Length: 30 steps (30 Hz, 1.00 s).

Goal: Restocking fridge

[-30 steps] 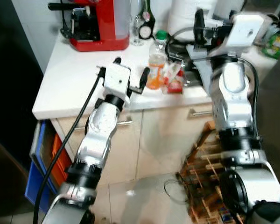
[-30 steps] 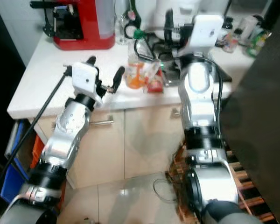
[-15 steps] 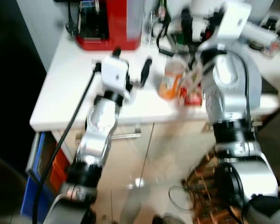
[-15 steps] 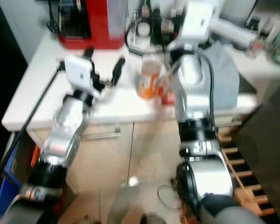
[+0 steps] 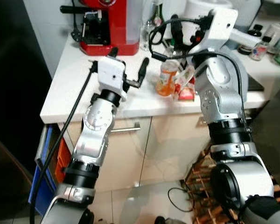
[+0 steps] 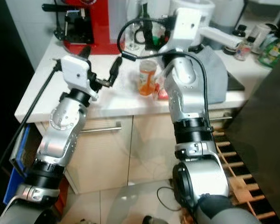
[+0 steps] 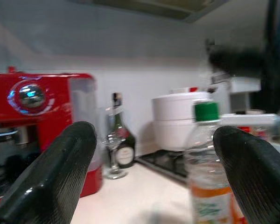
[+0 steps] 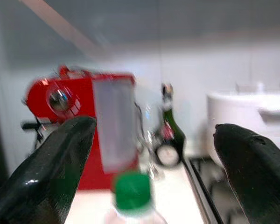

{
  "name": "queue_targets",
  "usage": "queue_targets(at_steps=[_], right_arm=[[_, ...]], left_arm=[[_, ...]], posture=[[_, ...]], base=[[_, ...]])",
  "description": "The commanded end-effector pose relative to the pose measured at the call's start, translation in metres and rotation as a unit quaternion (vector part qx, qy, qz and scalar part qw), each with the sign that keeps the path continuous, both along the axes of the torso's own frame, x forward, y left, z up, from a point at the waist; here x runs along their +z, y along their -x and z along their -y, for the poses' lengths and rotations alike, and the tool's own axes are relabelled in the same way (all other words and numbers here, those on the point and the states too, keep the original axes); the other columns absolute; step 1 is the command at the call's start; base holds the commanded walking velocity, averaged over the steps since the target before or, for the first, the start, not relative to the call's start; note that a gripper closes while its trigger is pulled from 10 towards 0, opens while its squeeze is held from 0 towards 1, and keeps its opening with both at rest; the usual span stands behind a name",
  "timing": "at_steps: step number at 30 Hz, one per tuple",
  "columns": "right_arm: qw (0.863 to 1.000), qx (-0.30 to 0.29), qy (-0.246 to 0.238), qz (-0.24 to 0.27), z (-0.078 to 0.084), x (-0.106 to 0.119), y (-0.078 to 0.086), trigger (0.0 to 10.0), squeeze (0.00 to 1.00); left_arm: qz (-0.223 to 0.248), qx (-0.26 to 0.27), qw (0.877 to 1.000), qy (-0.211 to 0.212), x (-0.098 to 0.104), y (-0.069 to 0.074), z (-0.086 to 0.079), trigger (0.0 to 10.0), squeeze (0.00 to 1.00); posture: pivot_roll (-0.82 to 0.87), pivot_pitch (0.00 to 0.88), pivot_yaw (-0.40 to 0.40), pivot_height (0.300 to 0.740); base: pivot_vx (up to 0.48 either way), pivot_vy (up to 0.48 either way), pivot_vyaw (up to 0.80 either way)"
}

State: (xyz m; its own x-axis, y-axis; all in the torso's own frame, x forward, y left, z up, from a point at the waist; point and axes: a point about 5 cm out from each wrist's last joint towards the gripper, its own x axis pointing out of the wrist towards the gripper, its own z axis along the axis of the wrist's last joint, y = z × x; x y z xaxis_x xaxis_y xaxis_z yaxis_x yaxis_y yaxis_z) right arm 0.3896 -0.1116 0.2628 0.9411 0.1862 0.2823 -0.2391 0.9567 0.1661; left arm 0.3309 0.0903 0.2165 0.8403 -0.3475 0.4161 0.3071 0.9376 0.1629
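Note:
A clear bottle (image 5: 166, 78) with an orange label and a green cap (image 8: 132, 190) stands on the white counter (image 5: 74, 88), with a red packet (image 5: 187, 91) beside it. My right gripper (image 5: 186, 29) hovers open just above and behind the bottle, the cap low between its fingers (image 8: 46, 172). My left gripper (image 5: 129, 58) is open to the left of the bottle, at about cap height, holding nothing. In the left wrist view the bottle (image 7: 206, 186) stands close to one finger (image 7: 252, 172).
A red coffee machine (image 5: 107, 23), a dark glass bottle (image 7: 121, 149), a wine glass and a white pot (image 7: 179, 119) crowd the counter's back. A grey cloth (image 6: 217, 74) lies at the right. Below are cabinet doors (image 5: 130, 149), a blue crate (image 5: 39, 172) and a wooden rack (image 5: 205, 186).
The camera has shifted while the robot moved. My right gripper has swung left and now sits over the bottle; the left gripper keeps its place beside it.

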Motion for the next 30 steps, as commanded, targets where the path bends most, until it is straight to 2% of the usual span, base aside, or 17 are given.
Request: queue_targets(at_steps=[1, 6, 15, 19, 30], right_arm=[[1.0, -0.005, -0.005, -0.03, 0.006, -0.007, -0.005, 10.0, 0.02], [0.997, 0.015, -0.016, -0.077, 0.004, -0.014, -0.014, 10.0, 0.02], [0.995, 0.036, -0.003, -0.093, -0.004, -0.018, -0.017, 10.0, 0.02], [0.993, 0.041, 0.004, -0.114, -0.007, -0.026, -0.019, 10.0, 0.02], [0.994, 0.033, 0.018, -0.101, -0.006, -0.026, -0.019, 10.0, 0.02]], left_arm=[[0.004, -0.007, 1.0, -0.003, 0.003, -0.001, 0.002, 10.0, 0.0], [0.005, -0.009, 1.0, -0.003, 0.004, 0.0, 0.003, 10.0, 0.0], [0.004, -0.008, 1.0, -0.003, 0.002, 0.001, 0.003, 10.0, 0.0], [0.002, -0.007, 1.0, -0.002, 0.001, 0.001, 0.003, 10.0, 0.0], [0.002, -0.005, 1.0, -0.003, 0.001, 0.001, 0.003, 10.0, 0.0]], posture=[[0.0, 0.0, -0.022, 0.74], [0.01, 0.0, -0.027, 0.74], [0.01, 0.0, -0.038, 0.74], [0.01, 0.0, -0.04, 0.74], [0.02, 0.0, -0.048, 0.74]], base=[[0.0, 0.0, 0.0], [0.0, 0.0, 0.0], [0.0, 0.0, 0.0], [0.0, 0.0, 0.0], [0.0, 0.0, 0.0]])
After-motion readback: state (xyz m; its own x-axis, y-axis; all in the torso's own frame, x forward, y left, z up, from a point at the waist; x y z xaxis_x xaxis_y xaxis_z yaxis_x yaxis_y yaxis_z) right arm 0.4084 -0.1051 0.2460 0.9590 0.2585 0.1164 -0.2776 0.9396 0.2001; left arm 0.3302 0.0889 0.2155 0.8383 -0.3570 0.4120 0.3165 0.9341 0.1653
